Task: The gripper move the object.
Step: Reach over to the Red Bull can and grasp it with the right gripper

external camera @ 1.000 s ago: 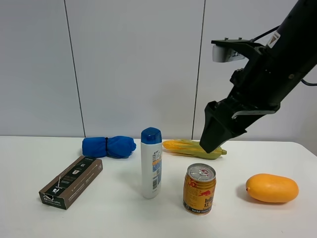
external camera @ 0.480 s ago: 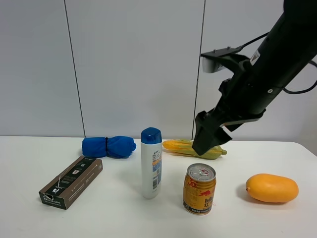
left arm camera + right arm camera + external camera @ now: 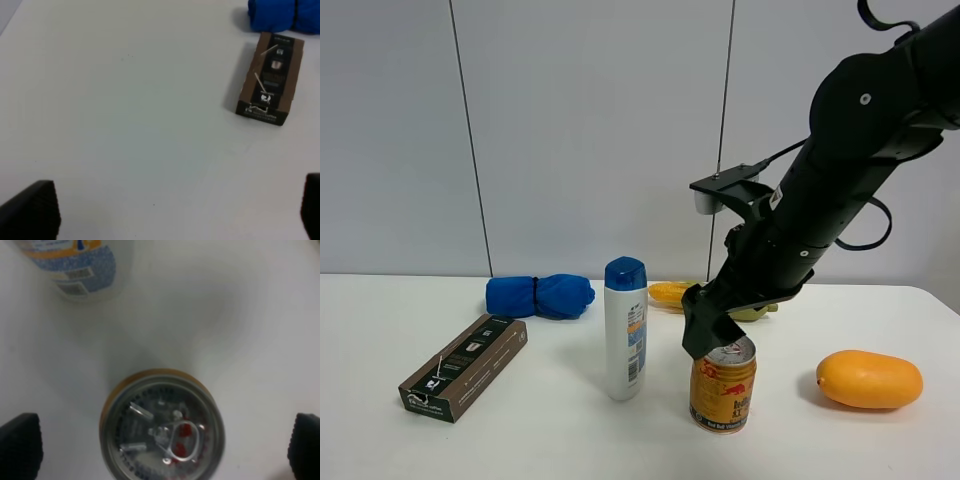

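Note:
The gold-yellow can (image 3: pixel 723 385) with a silver pull-tab top stands upright on the white table, front centre-right. My right gripper (image 3: pixel 708 337) hangs on the thick black arm just above the can's top, at its left rim. In the right wrist view the can (image 3: pixel 162 432) lies straight below, between the two black fingertips (image 3: pixel 20 447) of the right gripper (image 3: pixel 162 447), which is open and empty. My left gripper (image 3: pixel 170 210) is open and empty over bare table; it does not show in the exterior view.
A white shampoo bottle (image 3: pixel 625 330) with a blue cap stands just left of the can and shows in the right wrist view (image 3: pixel 75 265). An orange mango (image 3: pixel 870 380) lies to the right. Corn (image 3: pixel 670 293) and a blue cloth (image 3: pixel 540 296) lie behind. A brown box (image 3: pixel 463 367) lies left.
My right arm has come down and to the left, from high behind the can to just above its top. The can and the other objects have not moved.

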Controlling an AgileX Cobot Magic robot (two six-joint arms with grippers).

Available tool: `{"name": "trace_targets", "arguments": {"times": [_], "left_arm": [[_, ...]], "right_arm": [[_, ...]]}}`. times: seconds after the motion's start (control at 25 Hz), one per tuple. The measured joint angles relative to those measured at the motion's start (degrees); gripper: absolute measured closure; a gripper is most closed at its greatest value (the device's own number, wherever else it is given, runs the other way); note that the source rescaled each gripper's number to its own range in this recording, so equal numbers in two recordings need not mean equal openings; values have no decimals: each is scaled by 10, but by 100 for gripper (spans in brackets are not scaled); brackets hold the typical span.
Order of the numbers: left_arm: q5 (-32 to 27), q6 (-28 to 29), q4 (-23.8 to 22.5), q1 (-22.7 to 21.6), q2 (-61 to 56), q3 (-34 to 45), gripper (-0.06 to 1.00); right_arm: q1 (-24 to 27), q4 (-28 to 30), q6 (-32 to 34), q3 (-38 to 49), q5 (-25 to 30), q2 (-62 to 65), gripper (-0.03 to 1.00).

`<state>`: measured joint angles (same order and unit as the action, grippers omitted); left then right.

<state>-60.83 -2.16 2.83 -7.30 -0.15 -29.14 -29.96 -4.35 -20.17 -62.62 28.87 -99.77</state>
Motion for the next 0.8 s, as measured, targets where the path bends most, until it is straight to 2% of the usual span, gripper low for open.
{"name": "trace_targets", "arguments": {"times": [0.28, 0.8], "left_arm": [[0, 0, 0, 0, 0, 0, -6], [0, 0, 0, 0, 0, 0, -6]], "right_arm": [[-6, -11, 0, 0, -15, -13, 0], [-10, -10, 0, 0, -18, -48, 0]]}}
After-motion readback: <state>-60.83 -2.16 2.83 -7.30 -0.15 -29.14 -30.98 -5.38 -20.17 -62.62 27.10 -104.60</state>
